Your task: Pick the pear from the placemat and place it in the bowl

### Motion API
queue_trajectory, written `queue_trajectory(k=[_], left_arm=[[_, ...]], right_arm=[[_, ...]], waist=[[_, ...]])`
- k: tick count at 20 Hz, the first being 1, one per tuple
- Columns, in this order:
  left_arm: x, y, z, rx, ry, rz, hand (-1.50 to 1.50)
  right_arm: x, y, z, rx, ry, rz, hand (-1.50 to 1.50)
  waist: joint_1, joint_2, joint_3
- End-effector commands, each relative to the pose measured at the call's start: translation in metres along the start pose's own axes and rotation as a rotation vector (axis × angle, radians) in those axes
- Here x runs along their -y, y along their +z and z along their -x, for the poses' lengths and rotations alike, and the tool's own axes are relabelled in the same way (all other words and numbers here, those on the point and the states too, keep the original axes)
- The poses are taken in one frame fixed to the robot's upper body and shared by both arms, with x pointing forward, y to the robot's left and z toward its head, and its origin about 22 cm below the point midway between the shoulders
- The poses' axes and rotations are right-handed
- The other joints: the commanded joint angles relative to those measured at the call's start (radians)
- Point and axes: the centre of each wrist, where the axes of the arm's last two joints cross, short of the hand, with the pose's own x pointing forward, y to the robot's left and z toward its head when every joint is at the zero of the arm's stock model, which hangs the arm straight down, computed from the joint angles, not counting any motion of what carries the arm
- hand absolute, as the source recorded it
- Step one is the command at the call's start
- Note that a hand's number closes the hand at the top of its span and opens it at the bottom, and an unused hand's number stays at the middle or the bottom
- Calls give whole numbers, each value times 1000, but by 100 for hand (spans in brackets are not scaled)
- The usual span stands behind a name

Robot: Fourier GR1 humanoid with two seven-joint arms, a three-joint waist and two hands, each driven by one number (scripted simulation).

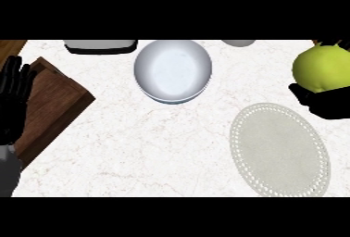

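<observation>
My right robot hand (321,104) clasped the pear (321,69) from beneath at the far right edge, stem end pointing far, clear of the placemat (280,148). The bowl (172,69) lay to its left, far centre, well apart: carry should run leftward. My left robot hand (14,92) rested open, left edge.

I am looking down at a kitchen: a white marble-veined desk (157,148) is carrying a round white ceramic bowl (172,69), an oval cream lace-edged placemat (280,148) and a brown wooden cutting board (58,99) lying at its left edge.
</observation>
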Motion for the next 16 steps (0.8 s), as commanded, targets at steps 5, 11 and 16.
queue_trajectory(k=[5,11,16], left_arm=[[15,-6,7,8,9,39,0],[27,-12,-9,20,12,50,0],[7,-27,-6,14,12,35,0]], right_arm=[[-27,-19,-79,-42,29,-90,150],[-86,-59,-101,-68,21,-179,150],[-136,-78,-98,-73,16,-213,150]], waist=[[41,13,1],[52,17,2],[36,18,2]])
